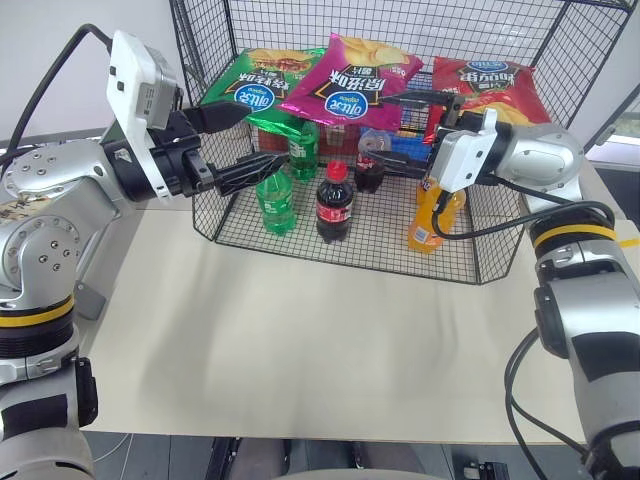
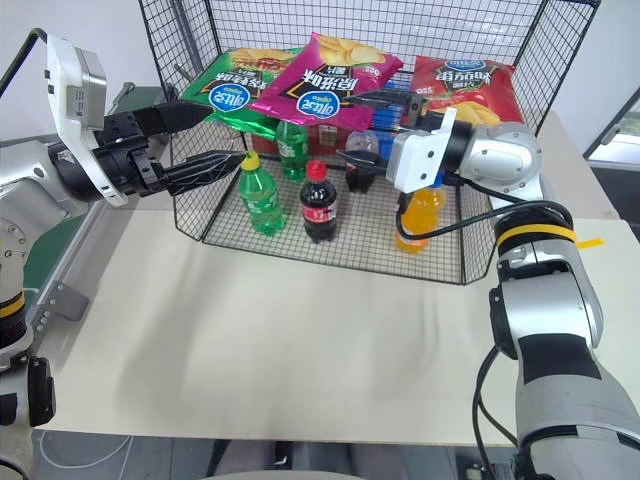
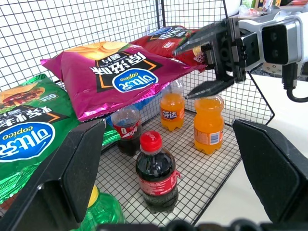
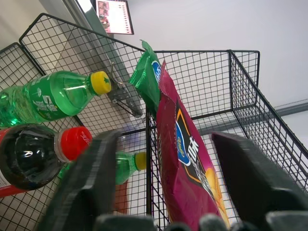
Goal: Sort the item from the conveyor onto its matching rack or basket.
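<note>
A: Now, status?
B: Pink chip bag lies on the rack shelf between green and red bags. My right gripper gapes empty beside it; left gripper wide, empty.
A: Risk?
B: Snagging it while withdrawing.

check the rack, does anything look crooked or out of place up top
The pink chip bag lies askew on the rack's upper shelf, overlapping the green chip bag, one corner hanging past the shelf edge over the bottles. Nothing is spilled or toppled.
</note>
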You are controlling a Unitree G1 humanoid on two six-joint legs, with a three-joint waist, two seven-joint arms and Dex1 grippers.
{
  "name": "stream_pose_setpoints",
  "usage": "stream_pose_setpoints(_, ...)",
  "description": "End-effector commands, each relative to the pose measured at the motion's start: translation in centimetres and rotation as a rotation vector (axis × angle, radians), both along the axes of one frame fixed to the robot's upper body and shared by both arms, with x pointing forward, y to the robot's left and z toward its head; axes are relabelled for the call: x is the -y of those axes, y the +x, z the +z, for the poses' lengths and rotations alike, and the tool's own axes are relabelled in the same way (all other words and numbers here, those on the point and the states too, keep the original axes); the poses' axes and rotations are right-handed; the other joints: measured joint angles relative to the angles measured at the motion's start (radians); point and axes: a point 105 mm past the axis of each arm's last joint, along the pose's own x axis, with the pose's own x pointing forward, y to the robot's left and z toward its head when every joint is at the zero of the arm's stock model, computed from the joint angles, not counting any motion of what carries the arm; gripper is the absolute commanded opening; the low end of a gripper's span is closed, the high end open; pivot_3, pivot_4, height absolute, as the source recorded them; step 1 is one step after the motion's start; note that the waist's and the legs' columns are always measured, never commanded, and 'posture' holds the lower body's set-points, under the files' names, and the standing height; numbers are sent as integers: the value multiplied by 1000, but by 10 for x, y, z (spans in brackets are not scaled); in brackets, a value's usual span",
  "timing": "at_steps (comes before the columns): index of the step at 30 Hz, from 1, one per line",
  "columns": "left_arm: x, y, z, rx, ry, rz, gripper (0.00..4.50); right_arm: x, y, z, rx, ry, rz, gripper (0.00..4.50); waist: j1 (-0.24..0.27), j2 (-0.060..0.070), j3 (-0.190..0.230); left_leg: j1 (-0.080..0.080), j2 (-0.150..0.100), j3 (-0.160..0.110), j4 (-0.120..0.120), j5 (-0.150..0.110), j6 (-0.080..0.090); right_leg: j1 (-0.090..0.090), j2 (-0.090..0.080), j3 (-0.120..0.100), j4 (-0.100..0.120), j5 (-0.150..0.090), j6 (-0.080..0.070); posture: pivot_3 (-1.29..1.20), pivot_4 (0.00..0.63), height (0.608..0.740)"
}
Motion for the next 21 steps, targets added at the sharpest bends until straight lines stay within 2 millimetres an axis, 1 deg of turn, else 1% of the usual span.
stream_pose_setpoints(1,-6,-8,12,63,17,20,4500,2,-17,31,30,123,53,4411,0,0,0,0,0,0,0,0,0,0,0,0,0,0,0,0,150,740)
stream_pose_setpoints(2,-7,-8,11,60,21,24,4500,1,-20,32,19,132,61,4411,0,0,0,0,0,0,0,0,0,0,0,0,0,0,0,0,150,740)
stream_pose_setpoints(4,-16,-5,11,58,45,58,4500,-4,-29,41,-68,206,88,4411,0,0,0,0,1,0,0,0,0,0,0,0,1,0,0,0,150,740)
stream_pose_setpoints(6,-27,-2,11,62,85,107,4500,-7,-39,46,-225,273,103,4411,1,0,0,0,2,-1,0,0,0,0,0,0,2,0,0,0,150,740)
stream_pose_setpoints(8,-38,-1,11,77,123,153,4500,-7,-49,46,-334,303,90,4411,5,1,0,0,3,-2,0,0,0,0,-1,0,2,0,0,0,150,740)
stream_pose_setpoints(12,-54,-1,9,94,167,208,4500,10,-64,49,-455,370,-34,4411,17,1,0,-1,3,-3,0,0,0,0,-1,-1,1,0,0,0,150,740)
stream_pose_setpoints(13,-57,0,9,94,167,217,4500,15,-68,48,-488,383,-74,4411,25,1,0,-1,3,-3,0,0,1,0,-1,-1,1,0,0,0,150,740)
stream_pose_setpoints(16,-64,5,13,105,139,234,4500,25,-76,47,-581,417,-171,4411,29,1,0,-1,2,-1,0,-1,1,-1,0,-1,-1,0,0,0,150,740)
stream_pose_setpoints(18,-64,9,16,112,105,225,4500,32,-78,47,-628,456,-222,4411,29,1,0,-1,1,-1,0,-1,2,-1,0,-1,-2,0,0,0,150,740)
stream_pose_setpoints(21,-59,14,18,126,94,206,4500,39,-78,45,-654,505,-271,4411,27,0,0,-1,1,0,0,-1,2,-1,1,-1,-6,0,0,0,150,740)
